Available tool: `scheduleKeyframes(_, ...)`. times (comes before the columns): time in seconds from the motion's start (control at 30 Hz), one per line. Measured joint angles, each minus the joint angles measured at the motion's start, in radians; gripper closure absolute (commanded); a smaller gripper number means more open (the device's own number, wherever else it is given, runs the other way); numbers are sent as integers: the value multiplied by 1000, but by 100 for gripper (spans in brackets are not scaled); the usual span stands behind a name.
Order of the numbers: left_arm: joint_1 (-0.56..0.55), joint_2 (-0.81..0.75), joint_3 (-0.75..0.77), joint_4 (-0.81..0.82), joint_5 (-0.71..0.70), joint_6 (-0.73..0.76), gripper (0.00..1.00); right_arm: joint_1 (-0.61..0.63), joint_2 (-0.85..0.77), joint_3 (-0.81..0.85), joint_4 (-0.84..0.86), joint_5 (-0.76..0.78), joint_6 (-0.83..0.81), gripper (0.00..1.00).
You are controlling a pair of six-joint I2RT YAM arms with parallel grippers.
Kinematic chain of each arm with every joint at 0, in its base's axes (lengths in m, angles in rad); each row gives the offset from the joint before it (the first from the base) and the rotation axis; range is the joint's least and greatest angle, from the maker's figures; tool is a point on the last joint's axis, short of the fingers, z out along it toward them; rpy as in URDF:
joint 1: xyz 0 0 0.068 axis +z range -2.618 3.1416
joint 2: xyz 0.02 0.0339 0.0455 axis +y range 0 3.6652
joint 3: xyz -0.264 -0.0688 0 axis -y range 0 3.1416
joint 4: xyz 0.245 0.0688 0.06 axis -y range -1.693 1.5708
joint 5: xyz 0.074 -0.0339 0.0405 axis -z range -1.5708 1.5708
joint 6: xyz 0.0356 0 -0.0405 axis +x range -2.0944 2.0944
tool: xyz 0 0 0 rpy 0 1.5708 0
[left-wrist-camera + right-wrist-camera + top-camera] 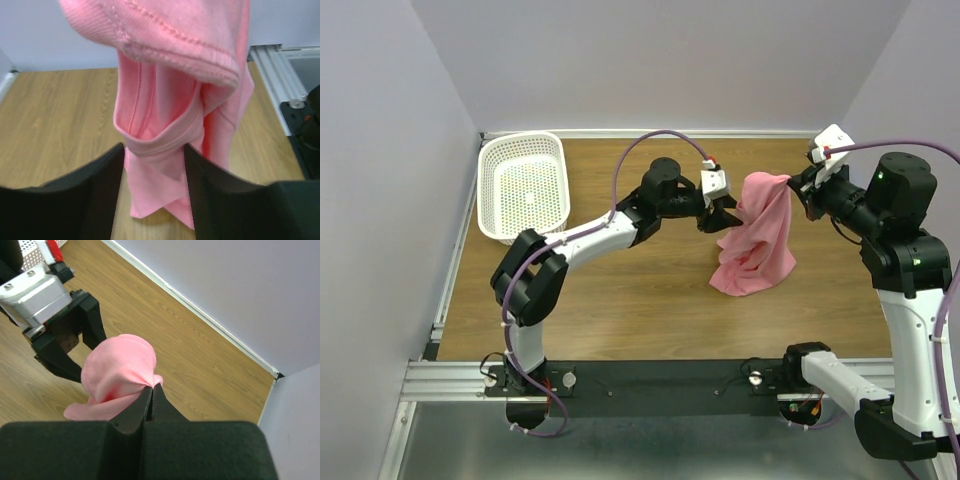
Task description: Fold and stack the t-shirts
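Seen from above, the right pincer (802, 186) is clamped on the top of the salmon-pink t-shirt (760, 235). The cloth hangs down from it in a bunched column, and its lower end lies crumpled on the wooden bench (620, 290) below the pincer. The left pincer (722, 218) is right against the hanging cloth on the side away from the right pincer. A white perforated basket (488, 190) sits well apart, beyond the left arm's elbow.

In the left wrist view, the left pincer (153, 150) has its jaws parted. A hemmed fold of the t-shirt (170, 100) hangs straight ahead, dipping into the gap between the fingers (95, 195). Whether the cloth touches them cannot be told. More cloth droops overhead.

In the right wrist view, the right pincer (151, 390) is fully closed, with the t-shirt (120, 367) bulging out just past its tips. The left pincer's dark fingers (92, 320) are on the far side of that bulge.
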Motion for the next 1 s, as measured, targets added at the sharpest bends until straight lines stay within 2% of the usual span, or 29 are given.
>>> scheduleKeyframes(0.03,-2,11,14,-7,8,-5,72,0,0,0,0,-2,1,99)
scheduleKeyframes(0.07,-3,23,29,-12,16,-8,96,0,0,0,0,-3,2,99)
scheduleKeyframes(0.1,-4,32,43,-21,22,-19,100,0,0,-1,0,-4,3,99)
scheduleKeyframes(0.23,-7,31,61,-65,14,-21,100,0,0,-1,0,-2,5,100)
scheduleKeyframes(0.33,-7,-24,26,-96,-51,-15,100,0,1,0,0,42,5,100)
scheduleKeyframes(0.53,-6,-306,-15,-208,-222,26,100,0,29,85,7,177,9,99)
scheduleKeyframes(0.57,-7,-419,-13,-217,-253,35,100,0,35,107,14,195,12,99)
scheduleKeyframes(0.7,-10,-632,33,-252,-307,55,100,3,42,188,51,206,39,99)
scheduleKeyframes(1.0,-23,-767,90,-353,-330,49,100,-4,44,375,97,182,105,100)
